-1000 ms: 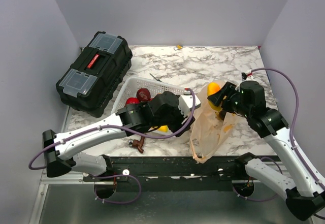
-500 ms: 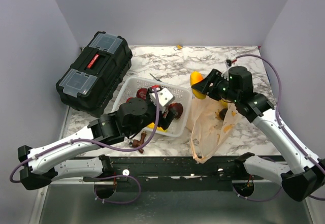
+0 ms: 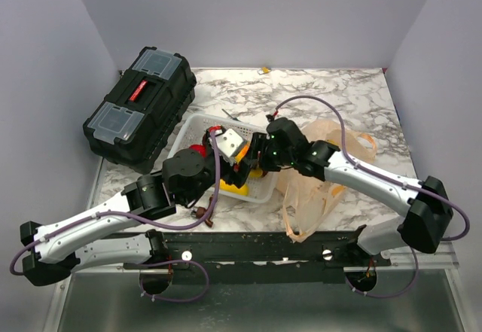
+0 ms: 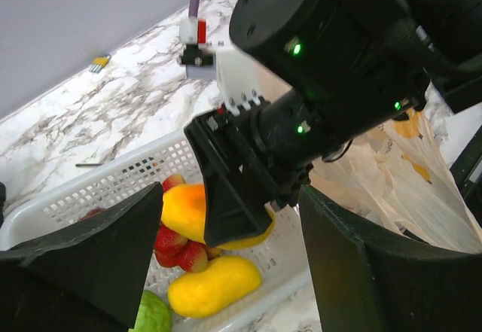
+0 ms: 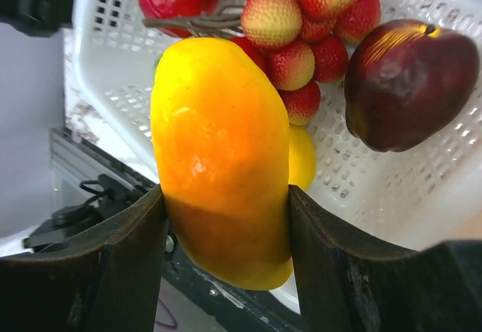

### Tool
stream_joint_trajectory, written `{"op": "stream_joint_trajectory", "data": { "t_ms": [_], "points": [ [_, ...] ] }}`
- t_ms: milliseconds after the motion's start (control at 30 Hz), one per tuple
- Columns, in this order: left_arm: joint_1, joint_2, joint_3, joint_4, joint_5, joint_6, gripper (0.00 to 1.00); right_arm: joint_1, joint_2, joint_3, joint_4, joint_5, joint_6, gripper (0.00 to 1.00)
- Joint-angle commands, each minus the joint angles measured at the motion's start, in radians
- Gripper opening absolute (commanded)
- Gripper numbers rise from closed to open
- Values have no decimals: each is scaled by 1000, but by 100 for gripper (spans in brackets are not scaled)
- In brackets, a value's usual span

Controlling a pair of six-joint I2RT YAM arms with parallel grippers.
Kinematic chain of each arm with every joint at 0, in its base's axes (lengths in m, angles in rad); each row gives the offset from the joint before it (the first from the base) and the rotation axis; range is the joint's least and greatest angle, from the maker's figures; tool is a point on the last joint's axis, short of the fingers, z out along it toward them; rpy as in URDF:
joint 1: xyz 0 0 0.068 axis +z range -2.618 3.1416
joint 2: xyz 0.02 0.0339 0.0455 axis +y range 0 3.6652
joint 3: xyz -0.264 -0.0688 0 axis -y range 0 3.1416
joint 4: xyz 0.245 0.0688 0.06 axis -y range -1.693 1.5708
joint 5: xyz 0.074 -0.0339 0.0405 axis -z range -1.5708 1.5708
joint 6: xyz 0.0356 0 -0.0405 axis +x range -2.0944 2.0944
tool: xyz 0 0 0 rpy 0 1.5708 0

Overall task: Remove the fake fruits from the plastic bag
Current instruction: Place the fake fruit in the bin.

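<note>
Toolbox (image 3: 139, 106): black, closed, far left, clear of the work. Tap (image 3: 203, 213): small brown piece on the table just in front of the basket. Left gripper (image 4: 230, 196): fingers spread wide, nothing between them, hanging over the near side of the basket and facing the other gripper. Basket (image 3: 194, 125): white, perforated, holding a dark red apple (image 5: 407, 83), a cluster of red berries (image 5: 294, 16), a yellow fruit (image 4: 215, 287) and a green fruit (image 4: 151, 317) cut off by the frame edge. Mango (image 5: 215, 121): yellow-orange, over the basket, out of the bag, not yet set down. Right gripper (image 5: 224, 193): fingers pressed on the mango's two flanks at its lower half. Handling, by judgement: hollow, light, stiff, glossy and likely to slip, so a hold across the widest part suits best. Bag (image 3: 316, 189): thin, limp, peach film, crumpled just right of the basket; it likely collapses when touched. Orange patches show through the film; whether they are fruit cannot be told, and the mouth is hidden by the right arm.
</note>
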Motion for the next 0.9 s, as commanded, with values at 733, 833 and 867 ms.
{"op": "stream_joint_trajectory", "data": {
  "t_ms": [733,833,867],
  "points": [
    [-5,-37,-32,64,-38,3,74,121,256,66,-56,179,7,18],
    [-5,-29,-31,63,-33,1,74,121,251,76,-91,221,6,22],
    [-4,-27,-29,61,-31,0,74,121,248,77,-98,230,5,25]
  ]
}}
